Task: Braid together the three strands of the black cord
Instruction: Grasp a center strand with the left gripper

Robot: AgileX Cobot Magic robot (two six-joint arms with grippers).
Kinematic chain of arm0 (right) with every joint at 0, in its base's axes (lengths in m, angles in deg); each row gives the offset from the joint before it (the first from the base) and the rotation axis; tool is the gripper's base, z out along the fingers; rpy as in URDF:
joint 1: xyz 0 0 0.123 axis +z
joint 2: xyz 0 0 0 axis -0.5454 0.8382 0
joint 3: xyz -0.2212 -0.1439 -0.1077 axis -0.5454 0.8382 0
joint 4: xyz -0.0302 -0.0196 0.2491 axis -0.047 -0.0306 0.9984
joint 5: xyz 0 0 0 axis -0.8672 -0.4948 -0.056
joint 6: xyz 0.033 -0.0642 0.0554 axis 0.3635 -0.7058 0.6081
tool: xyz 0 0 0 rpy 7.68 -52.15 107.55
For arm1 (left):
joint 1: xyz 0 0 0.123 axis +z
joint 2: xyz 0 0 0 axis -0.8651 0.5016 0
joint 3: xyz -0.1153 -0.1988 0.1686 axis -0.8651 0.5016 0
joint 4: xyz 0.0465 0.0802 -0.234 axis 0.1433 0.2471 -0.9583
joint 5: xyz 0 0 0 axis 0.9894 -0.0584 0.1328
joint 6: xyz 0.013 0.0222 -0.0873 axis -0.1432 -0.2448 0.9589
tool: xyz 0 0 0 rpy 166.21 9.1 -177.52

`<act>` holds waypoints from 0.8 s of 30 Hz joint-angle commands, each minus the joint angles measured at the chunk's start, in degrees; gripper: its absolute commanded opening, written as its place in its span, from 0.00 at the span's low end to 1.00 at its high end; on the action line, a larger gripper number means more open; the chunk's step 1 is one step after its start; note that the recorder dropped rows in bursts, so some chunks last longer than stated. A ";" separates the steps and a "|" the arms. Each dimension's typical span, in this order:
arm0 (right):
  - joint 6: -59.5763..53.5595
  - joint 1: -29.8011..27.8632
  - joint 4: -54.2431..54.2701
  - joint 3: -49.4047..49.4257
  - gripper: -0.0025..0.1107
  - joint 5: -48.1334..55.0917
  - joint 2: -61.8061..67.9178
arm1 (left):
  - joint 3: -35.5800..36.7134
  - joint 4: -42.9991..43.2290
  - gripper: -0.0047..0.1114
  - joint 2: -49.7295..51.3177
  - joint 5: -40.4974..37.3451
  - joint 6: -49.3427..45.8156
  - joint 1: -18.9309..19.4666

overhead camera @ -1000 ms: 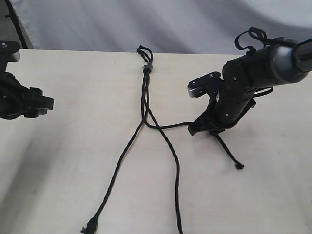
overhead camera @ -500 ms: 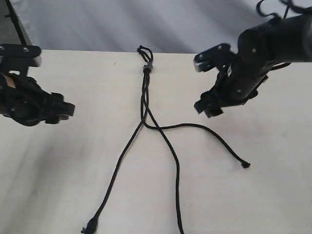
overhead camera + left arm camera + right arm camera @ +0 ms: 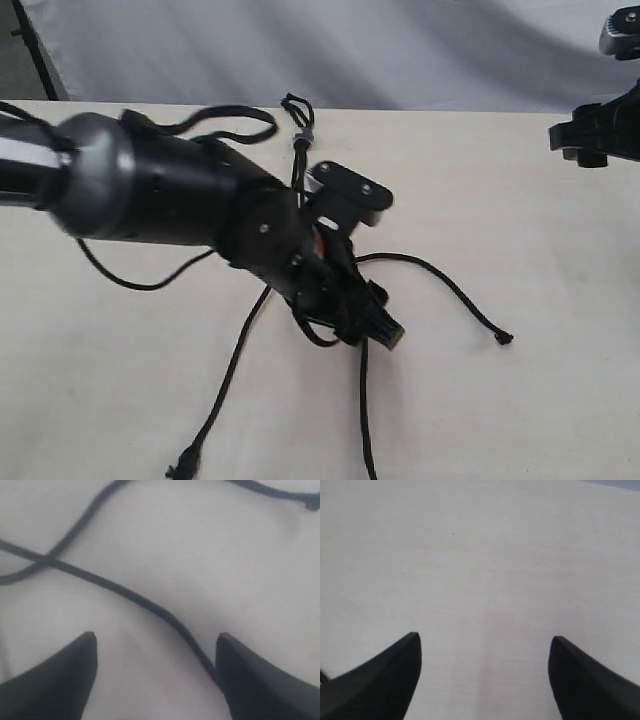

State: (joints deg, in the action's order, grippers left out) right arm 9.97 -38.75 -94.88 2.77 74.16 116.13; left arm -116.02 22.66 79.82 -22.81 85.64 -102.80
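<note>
The black cord lies on the table with its knot and greyish band (image 3: 301, 136) at the far middle. Three strands fan out toward me: the left strand (image 3: 225, 380), the middle strand (image 3: 363, 400) and the right strand (image 3: 450, 290), which ends in a frayed tip (image 3: 505, 338). My left gripper (image 3: 375, 325) has reached over the place where the strands cross and hides it. It is open (image 3: 156, 645), low over the table. One strand (image 3: 125, 592) runs between its fingers, close beside one finger (image 3: 250, 675). My right gripper (image 3: 485, 645) is open over bare table, at the far right (image 3: 595, 135).
The left arm's black cable hangs in a loop below the arm, left of the cord. A second strand (image 3: 80, 522) crosses the first ahead of the left gripper. A grey cloth backdrop (image 3: 400, 50) hangs behind the table's far edge.
The left arm swung from the left edge to the middle, down over the strand crossing. The right arm drew back toward the far right corner. The right strand lies where it was.
</note>
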 commanded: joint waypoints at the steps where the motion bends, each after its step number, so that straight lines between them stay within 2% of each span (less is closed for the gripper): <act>1: 0.00 0.69 0.69 0.18 0.62 -1.66 -0.56 | -7.23 0.74 0.59 6.84 -7.61 -0.23 -2.77; 8: -0.89 1.27 0.69 0.18 0.62 -1.84 -0.56 | -12.03 0.74 0.59 13.48 -14.94 -0.11 -3.14; 10: -0.89 1.27 0.69 0.18 0.62 -1.84 -0.56 | -12.80 1.35 0.55 14.72 -16.99 -0.11 -3.14; 12: -0.89 1.27 0.69 0.18 0.62 -1.84 -0.56 | -12.80 2.05 0.36 14.86 -18.95 -0.37 -3.14; 13: -0.89 1.27 0.96 0.18 0.62 -1.82 -0.56 | -12.80 2.05 0.15 14.21 -19.36 -1.62 -3.14; 14: -0.89 1.27 1.27 0.18 0.62 -1.82 -0.56 | -12.80 2.05 0.04 13.70 -19.37 -1.62 -3.14; 17: -1.17 1.27 4.67 0.18 0.62 -0.26 -0.45 | -12.80 6.24 0.05 8.72 -19.92 -1.62 -2.75; 19: -6.12 1.27 9.14 0.18 0.62 1.91 0.02 | -12.80 9.68 0.05 4.52 -20.34 -1.62 -1.60; 21: -16.81 1.51 19.65 0.18 0.62 4.32 1.11 | -12.80 10.86 0.05 1.42 -21.15 -1.62 0.10; 24: -32.90 5.93 32.94 0.18 0.62 6.91 4.74 | -12.80 10.86 0.05 -1.65 -21.27 -1.62 2.36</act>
State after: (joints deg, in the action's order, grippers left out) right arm -13.02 -35.39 -69.81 2.80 79.64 118.93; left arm -128.87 33.06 79.88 -43.45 84.02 -101.41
